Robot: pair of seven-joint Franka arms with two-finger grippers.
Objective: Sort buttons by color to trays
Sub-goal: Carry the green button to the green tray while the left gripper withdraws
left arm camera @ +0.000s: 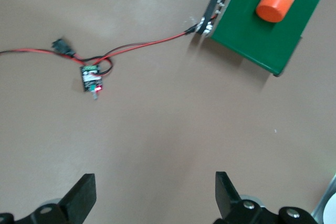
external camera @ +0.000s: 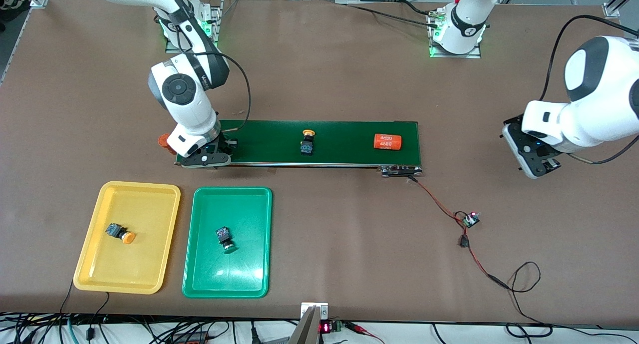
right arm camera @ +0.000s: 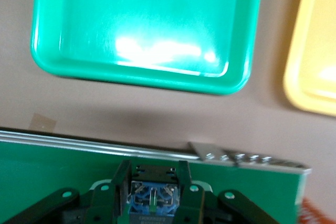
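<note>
Front view shows a brown table (external camera: 319, 59), its conveyor belt (external camera: 339, 140) at center. The right gripper (external camera: 212, 157) clenches a button (right arm camera: 153, 199) (body seen only by its wrist camera) at the belt's nine o'clock end. A yellow-capped button (external camera: 307, 142) sits mid-belt, one button each in the yellow tray (external camera: 100, 264) and green tray (external camera: 199, 279). The left gripper (left arm camera: 155, 195) moves, fingers (left arm camera: 81, 195) spread, over bare table.

One long dark green conveyor belt (external camera: 344, 134).

Four small black-bodied push-button switches with round caps:
- one yellow-capped switch (external camera: 307, 142) on the belt
- one orange-capped switch (external camera: 121, 232) nearer the front camera than the belt
- one green-capped switch (external camera: 224, 237) nearer the front camera than the belt
- a fourth switch (right arm camera: 152, 198), cap hidden, at the belt's end toward the right arm

Two shallow rectangular plastic trays, one yellow tray (external camera: 100, 269) and one green tray (external camera: 244, 204), both nearer the camera than the belt.

Two orange cylinders: one marked cylinder (external camera: 388, 142) on the belt and one partly hidden cylinder (external camera: 162, 141) at its right-arm end.
</note>
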